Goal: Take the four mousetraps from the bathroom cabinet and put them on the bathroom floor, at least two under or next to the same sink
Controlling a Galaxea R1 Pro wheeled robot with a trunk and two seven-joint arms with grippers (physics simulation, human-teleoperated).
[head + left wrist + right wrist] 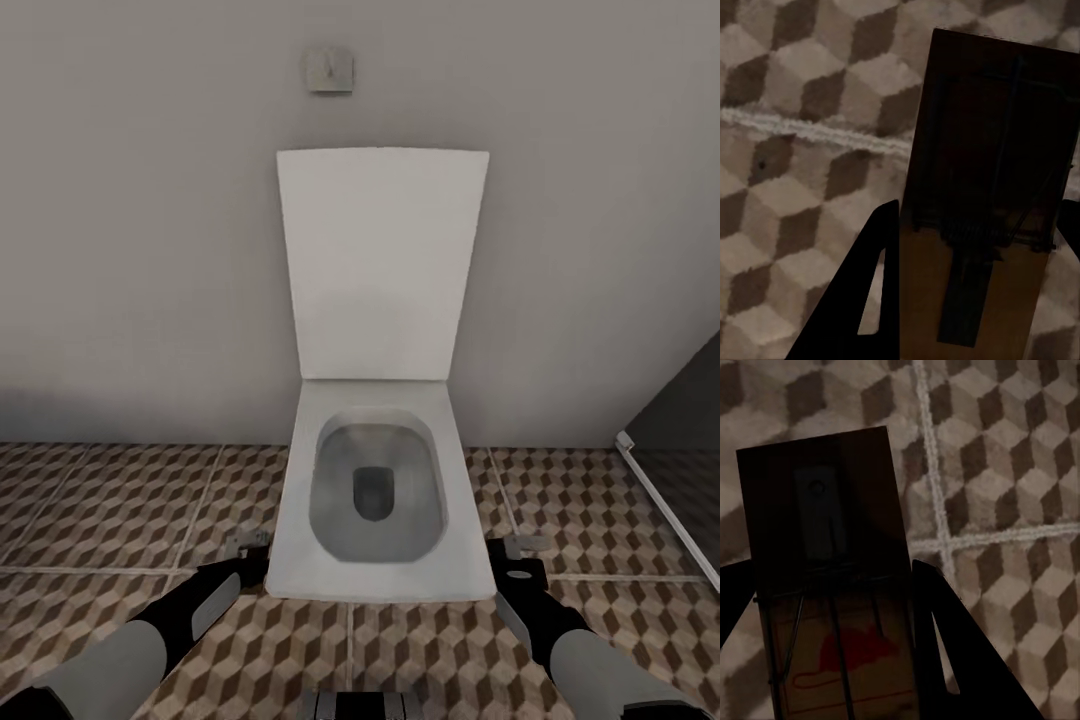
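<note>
Left side: the left tool (250,545) hangs low over the bathroom floor (120,500), just beside the toilet (375,500). In the left wrist view, a mousetrap (982,195) sits between the two dark fingers (862,300), which bear on its long edges; the tool is closed on this trap and carries it above the tiles.

Centre: the toilet stands against the wall with its lid (383,265) raised.

Right side: the right tool (520,548) hangs at a matching height on the toilet's other side. In the right wrist view, a second mousetrap (832,585), red mark visible, is clamped between the fingers (952,645) in the same way.

Handling judgement: each trap is a light, stiff wooden plate with sprung wire on top. Hold it by the bare side edges only, keeping clear of the metal parts. Grip force can be low, but a thin plate may pivot if clamped off centre.
</note>
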